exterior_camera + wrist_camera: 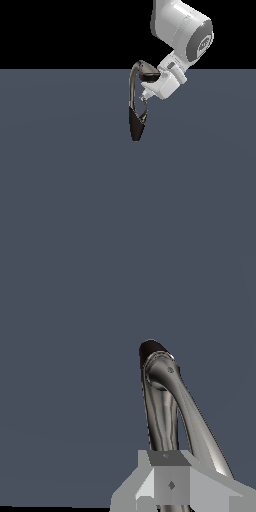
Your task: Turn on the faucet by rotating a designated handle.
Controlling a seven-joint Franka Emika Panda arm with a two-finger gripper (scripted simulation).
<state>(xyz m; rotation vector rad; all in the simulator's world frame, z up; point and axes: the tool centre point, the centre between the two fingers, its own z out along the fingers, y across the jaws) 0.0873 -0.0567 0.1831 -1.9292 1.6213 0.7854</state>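
**Jaws at the lever, contact unconfirmed**

Jaws sit high beside the faucet (136,107), but neither view shows whether they are spread or closed: in the exterior view the gripper (144,100) ends in a small tip just above the handle (145,116), too small to read, and in the wrist view only the pale grey block of the gripper (172,486) fills the near edge, its fingers cut off.

The faucet stands alone on the dark blue-grey worktop (60,190), its blackish cone base narrowing downward in the exterior view and its slim neck arching up to the wide spout head, which lies against the white hand of the arm (182,35). The handle is the thin grey lever curving off the cone's side on the exterior view's right.

By my reading the approach is done and the rotation is either just starting or not begun; no water or other sign marks the faucet as on. Left to do: engage the lever and sweep it round.

Whether the tip touches the lever cannot be told. The wrist view shows the neck (162,406) and a second grey bar alongside, but I cannot say which part that bar is.
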